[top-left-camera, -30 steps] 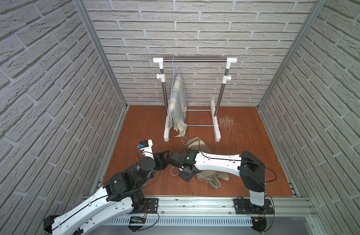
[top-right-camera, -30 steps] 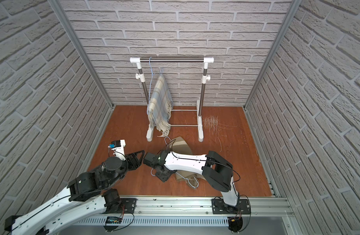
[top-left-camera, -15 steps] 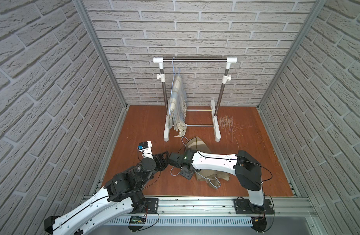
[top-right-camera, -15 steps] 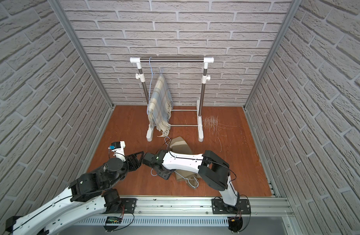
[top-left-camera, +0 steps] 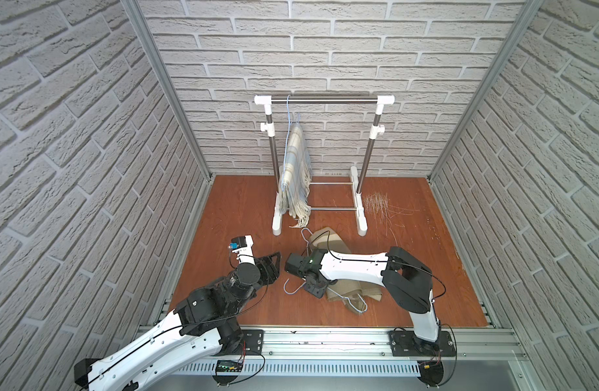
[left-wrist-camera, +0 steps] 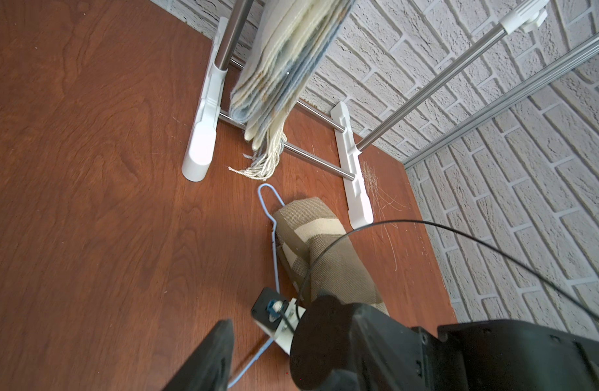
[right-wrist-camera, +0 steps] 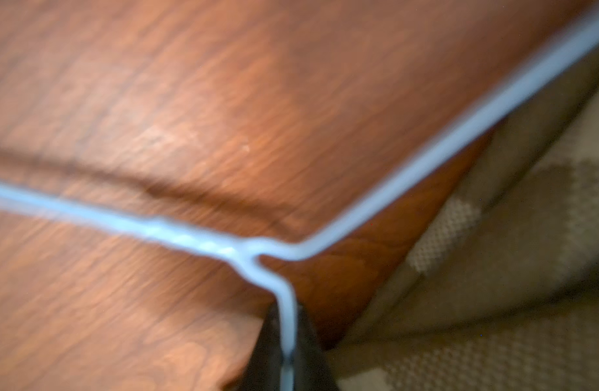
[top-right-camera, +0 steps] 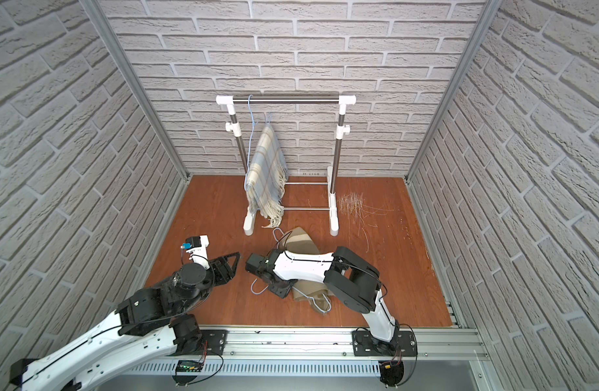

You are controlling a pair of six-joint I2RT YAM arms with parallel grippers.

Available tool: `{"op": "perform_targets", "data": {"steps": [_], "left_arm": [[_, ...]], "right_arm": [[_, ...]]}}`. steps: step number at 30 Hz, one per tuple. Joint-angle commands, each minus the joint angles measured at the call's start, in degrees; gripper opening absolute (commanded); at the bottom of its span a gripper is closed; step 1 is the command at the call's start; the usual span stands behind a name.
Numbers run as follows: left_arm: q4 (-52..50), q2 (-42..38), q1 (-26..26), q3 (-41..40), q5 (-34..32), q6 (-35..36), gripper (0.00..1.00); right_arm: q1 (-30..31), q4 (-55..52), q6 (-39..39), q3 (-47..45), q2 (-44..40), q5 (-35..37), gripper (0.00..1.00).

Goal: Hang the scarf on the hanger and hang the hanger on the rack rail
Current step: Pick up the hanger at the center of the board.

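Pale-blue wire: clamped hanger [right-wrist-camera: 244, 252] neck in right gripper [right-wrist-camera: 287, 321], likely for lifting off tan scarf [top-left-camera: 328, 238]; held left gripper [top-left-camera: 270, 267] part-open, empty.

1. Back edge of the surface [top-left-camera: 230, 210], midway along: there stands the rack [top-left-camera: 325, 100].
2. On its bar, nearer the left edge, a hung scarf [top-left-camera: 296, 169].
3. Before the rack lies the scarf [top-left-camera: 335, 240], with the hanger [right-wrist-camera: 460, 134] touching its left-edge side.
4. Loose threads [top-left-camera: 376, 203] sit beside the rack's right-edge foot.
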Motion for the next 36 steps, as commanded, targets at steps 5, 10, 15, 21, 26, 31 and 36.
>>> {"op": "perform_targets", "data": {"steps": [5, 10, 15, 21, 26, 31, 36], "left_arm": [[0.75, -0.6, 0.17, -0.46, -1.41, 0.06, 0.6], [1.55, -0.26, 0.05, 0.98, -0.91, 1.82, 0.6], [1.89, -0.3, 0.1, 1.68, -0.71, 2.75, 0.59], [3.98, 0.61, -0.01, 1.88, 0.01, 4.19, 0.59], [6.83, 2.83, 0.03, 2.19, 1.14, 5.56, 0.59], [9.5, 5.63, 0.03, 3.62, 2.6, 7.72, 0.59], [11.84, 8.18, -0.02, 5.23, 3.93, 10.04, 0.59]], "right_arm": [[-2.0, 1.29, 3.79, -3.72, -7.35, -4.29, 0.03], [-4.67, 2.47, 7.36, -4.22, -15.94, -8.74, 0.03], [-8.91, 3.55, 11.54, -4.88, -24.84, -18.46, 0.03], [-14.31, 4.91, 18.34, -5.91, -37.22, -26.79, 0.03], [-18.17, 8.37, 23.68, -4.48, -45.25, -29.08, 0.03], [-20.36, 7.81, 26.01, 1.99, -47.81, -30.53, 0.03], [-22.45, 8.11, 27.58, 7.97, -49.29, -31.2, 0.03]]}}
